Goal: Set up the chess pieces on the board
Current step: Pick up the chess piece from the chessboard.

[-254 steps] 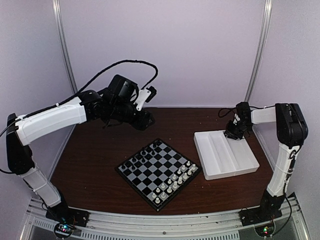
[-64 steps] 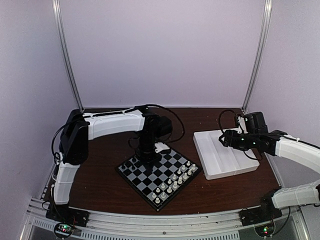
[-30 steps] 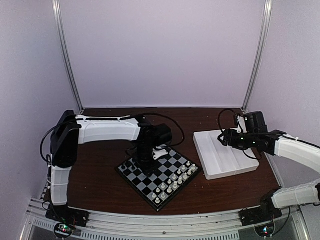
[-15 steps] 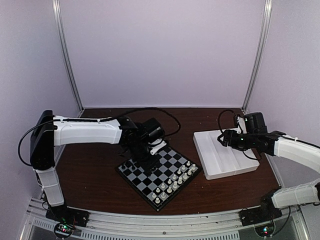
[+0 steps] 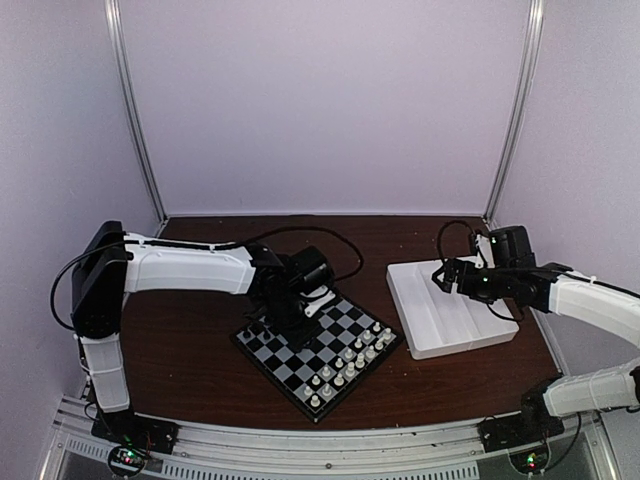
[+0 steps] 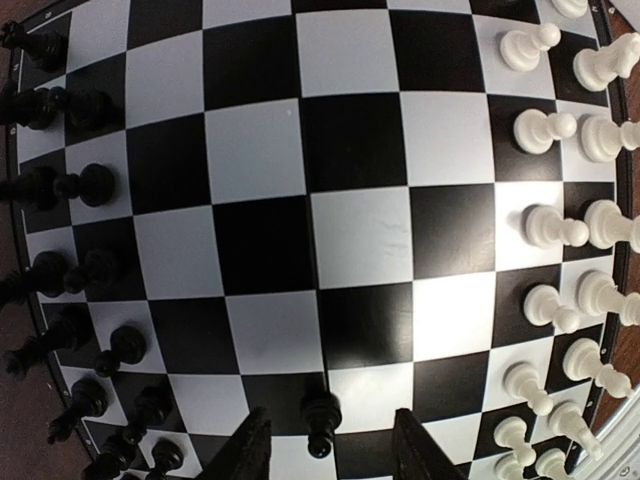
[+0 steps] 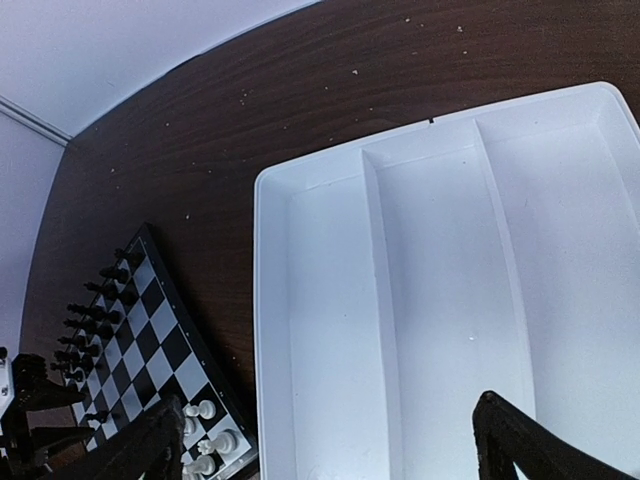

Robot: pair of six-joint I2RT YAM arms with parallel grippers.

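The chessboard [image 5: 318, 345] lies on the dark brown table [image 5: 200, 350] between the two arms, turned corner-on to them. The black chessmen [image 6: 60, 185] stand in two rows along the board's left side as the left wrist camera sees it, which is the far left edge from above. The white chessmen [image 6: 560, 225] line the opposite side in two rows. The left gripper [image 6: 330, 430] hangs low over the board's left-middle part, its fingers [image 6: 250, 450] apart on either side of a single black pawn [image 6: 320, 415]. That pawn stands upright by itself, further in than the black rows, with a gap showing on each side, so it is not clamped. The right gripper [image 7: 330, 405] hovers over the white compartment tray [image 7: 270, 330] to the board's right, fingers spread wide with nothing between them
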